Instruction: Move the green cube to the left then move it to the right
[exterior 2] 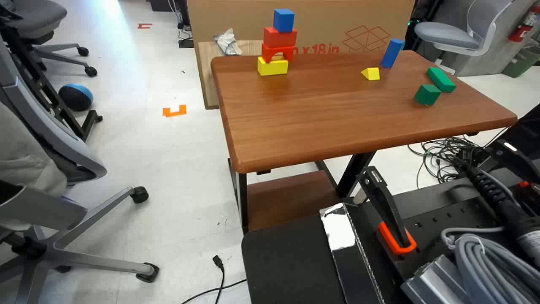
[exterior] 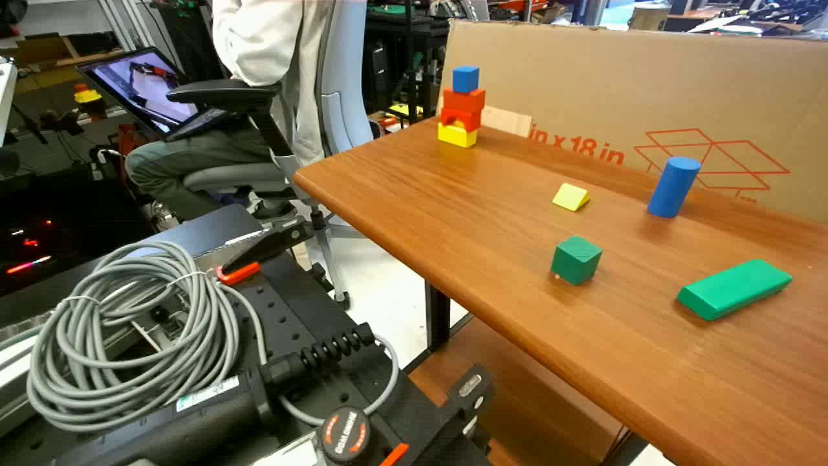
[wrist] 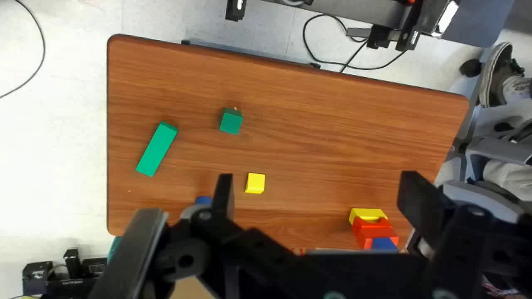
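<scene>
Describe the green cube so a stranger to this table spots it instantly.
Find the brown table. In an exterior view, the green cube sits in front of the yellow wedge, left of the flat green block. Unlike that longer, brighter block, it's darker and evenly square-sided.

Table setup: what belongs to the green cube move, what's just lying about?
For the job:
green cube
gripper, open

Just lying about:
flat bright-green block
small yellow wedge
blue cylinder, standing
stack of yellow, red and blue blocks
</scene>
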Robot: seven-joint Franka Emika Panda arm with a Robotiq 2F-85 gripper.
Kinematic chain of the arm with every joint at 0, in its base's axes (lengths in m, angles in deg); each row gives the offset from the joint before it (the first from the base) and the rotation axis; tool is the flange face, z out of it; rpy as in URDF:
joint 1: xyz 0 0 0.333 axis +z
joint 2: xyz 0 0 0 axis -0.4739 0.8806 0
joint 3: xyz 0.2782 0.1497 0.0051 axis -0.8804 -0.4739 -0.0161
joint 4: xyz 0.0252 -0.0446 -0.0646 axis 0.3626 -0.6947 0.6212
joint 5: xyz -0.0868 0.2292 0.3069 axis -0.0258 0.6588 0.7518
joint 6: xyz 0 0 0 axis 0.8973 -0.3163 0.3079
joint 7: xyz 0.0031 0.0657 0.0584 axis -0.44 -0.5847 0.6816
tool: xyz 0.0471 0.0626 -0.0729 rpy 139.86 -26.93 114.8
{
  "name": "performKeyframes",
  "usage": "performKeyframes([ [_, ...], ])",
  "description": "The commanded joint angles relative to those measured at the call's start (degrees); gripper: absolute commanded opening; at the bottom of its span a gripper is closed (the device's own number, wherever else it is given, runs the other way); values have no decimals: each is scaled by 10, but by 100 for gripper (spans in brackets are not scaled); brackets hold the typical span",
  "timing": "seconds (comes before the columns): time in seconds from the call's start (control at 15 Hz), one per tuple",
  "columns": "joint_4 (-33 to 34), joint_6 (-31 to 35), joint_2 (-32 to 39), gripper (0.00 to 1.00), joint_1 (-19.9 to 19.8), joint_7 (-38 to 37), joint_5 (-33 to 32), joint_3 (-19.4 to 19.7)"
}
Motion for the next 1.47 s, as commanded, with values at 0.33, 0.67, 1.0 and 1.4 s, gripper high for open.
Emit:
performKeyframes([
  [0.33,15,12,56,100,-13,8,30,-3],
  [0.67,41,34,151,100,-31,6,75,1],
  [1.0,63,106,262,100,-65,-7,98,-15],
  [1.4,88,187,358,100,-81,-57,66,-49],
])
